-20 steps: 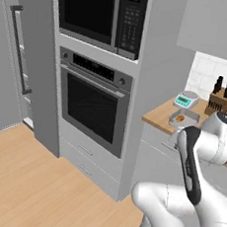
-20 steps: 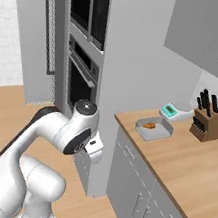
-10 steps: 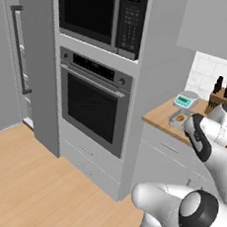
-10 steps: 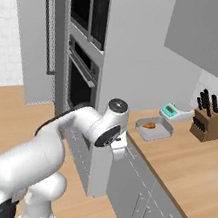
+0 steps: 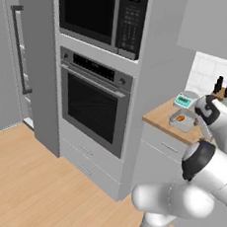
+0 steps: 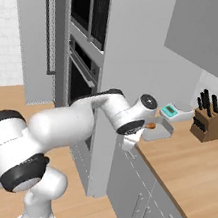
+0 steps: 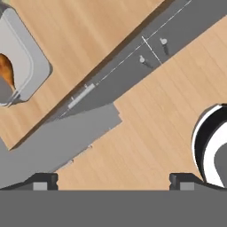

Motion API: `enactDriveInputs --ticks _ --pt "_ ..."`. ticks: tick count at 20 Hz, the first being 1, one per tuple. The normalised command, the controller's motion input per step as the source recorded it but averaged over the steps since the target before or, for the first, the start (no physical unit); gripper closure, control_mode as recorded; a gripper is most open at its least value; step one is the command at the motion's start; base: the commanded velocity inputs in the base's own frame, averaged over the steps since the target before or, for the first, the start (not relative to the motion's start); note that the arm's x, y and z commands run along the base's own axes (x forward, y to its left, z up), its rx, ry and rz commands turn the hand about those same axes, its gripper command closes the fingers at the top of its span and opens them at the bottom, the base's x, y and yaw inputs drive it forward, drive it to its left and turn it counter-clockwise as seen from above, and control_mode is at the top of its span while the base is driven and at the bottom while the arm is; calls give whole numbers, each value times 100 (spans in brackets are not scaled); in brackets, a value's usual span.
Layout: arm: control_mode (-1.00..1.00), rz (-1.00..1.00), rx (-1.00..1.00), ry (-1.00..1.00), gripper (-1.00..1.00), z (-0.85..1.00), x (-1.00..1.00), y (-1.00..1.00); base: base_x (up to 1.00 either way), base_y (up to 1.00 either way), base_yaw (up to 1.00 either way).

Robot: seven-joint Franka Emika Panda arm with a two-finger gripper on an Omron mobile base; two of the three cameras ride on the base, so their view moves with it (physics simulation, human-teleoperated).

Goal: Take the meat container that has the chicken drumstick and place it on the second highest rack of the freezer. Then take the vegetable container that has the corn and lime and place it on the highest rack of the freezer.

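The meat container (image 6: 160,131) is a shallow grey tray at the counter's near corner, with the orange-brown chicken drumstick (image 6: 150,125) inside. In the left base view the container (image 5: 183,122) and drumstick (image 5: 180,118) sit beside my forearm. My gripper (image 6: 129,141) hangs open just off the counter's front edge, beside the tray and not touching it. In the hand view the gripper (image 7: 113,181) holds nothing, and the container (image 7: 27,57) with the drumstick (image 7: 5,70) lies at the upper left. The freezer (image 5: 17,60) stands far left; its racks are hidden. The vegetable container, corn and lime are out of view.
A teal kitchen scale (image 6: 170,111) and a knife block (image 6: 208,121) stand behind the tray on the wooden counter (image 6: 197,167). A built-in oven (image 5: 94,106) with a microwave (image 5: 99,12) above fills the column between freezer and counter. Grey wall cabinets (image 6: 215,33) hang overhead.
The arm has swung out from over the base toward the counter, carrying the hand to the counter's front edge beside the tray. The jaws stayed open.
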Motion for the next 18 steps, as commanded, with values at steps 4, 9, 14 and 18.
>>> enactDriveInputs --ticks 4,9,14,18 --pt "-100 2 19 17 -100 0 68 -26 0 0 0" --pt "-100 -1 16 22 -100 0 93 0 0 0 0" --pt "-100 -43 10 10 -100 0 24 0 0 0 0" --pt "-100 -64 0 6 -100 -15 11 5 0 0 0"
